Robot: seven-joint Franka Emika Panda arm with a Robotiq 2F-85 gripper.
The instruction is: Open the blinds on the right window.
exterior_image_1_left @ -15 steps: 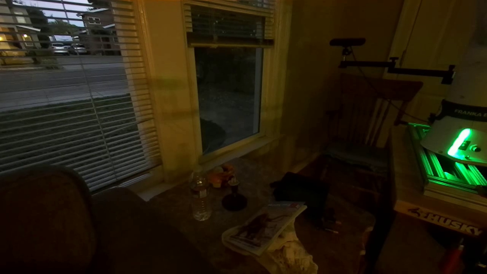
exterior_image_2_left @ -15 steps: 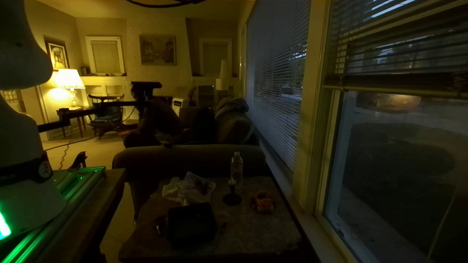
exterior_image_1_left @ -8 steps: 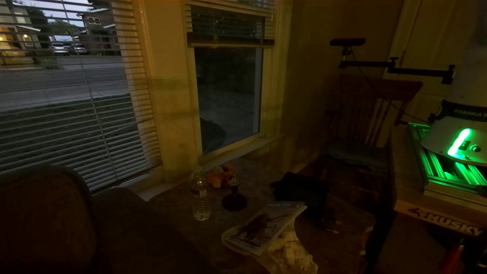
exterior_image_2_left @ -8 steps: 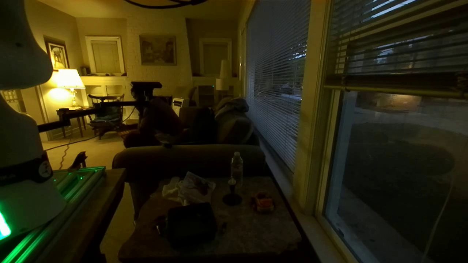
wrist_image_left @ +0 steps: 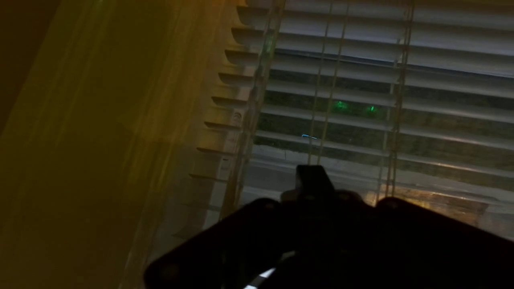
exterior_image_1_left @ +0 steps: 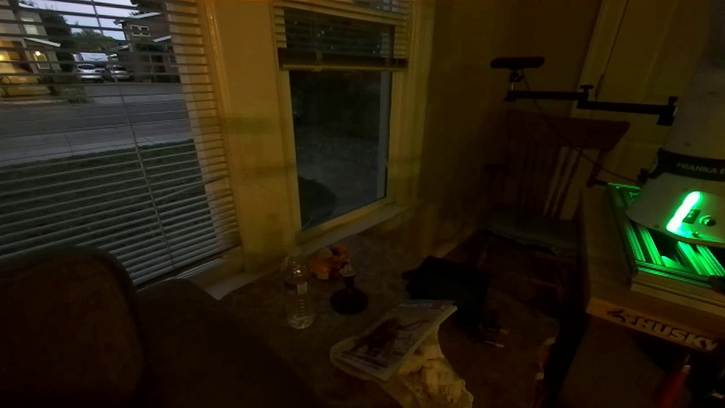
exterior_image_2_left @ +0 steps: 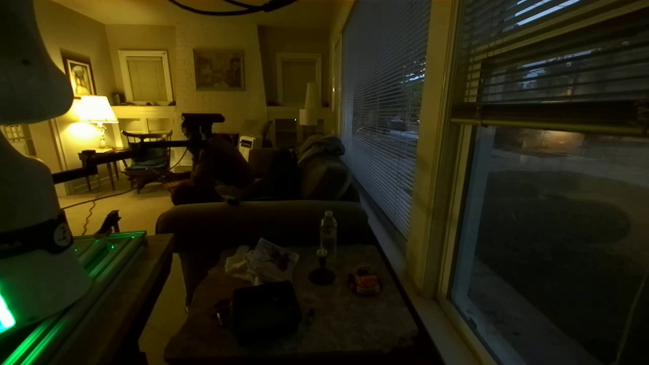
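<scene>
We found the black two-fingered gripper [wrist_image_left: 315,176] closed, seemingly on two thin tan cords [wrist_image_left: 334,80]; pale-grey slatted blinds [wrist_image_left: 361,70] hung at its 1 o'clock, wrist view. We advised a slow downward pull.

Stands upright at the edge of both exterior views, cut off, as a pale Franka Emika Panda arm [exterior_image_1_left: 699,122]. Rests on a flared base [exterior_image_1_left: 654,203] with a dark band [exterior_image_1_left: 694,164] above it and a glowing green light strip [exterior_image_1_left: 683,211]. Overhangs, in an exterior view, with a rounded upper link [exterior_image_2_left: 30,76]. Fills the lower wrist view with the black Robotiq gripper [wrist_image_left: 310,172], nearly a silhouette. Slopes outward and down along both dark linkages [wrist_image_left: 213,245], and ends mid-view in fingertips [wrist_image_left: 317,182] closed together.
</scene>
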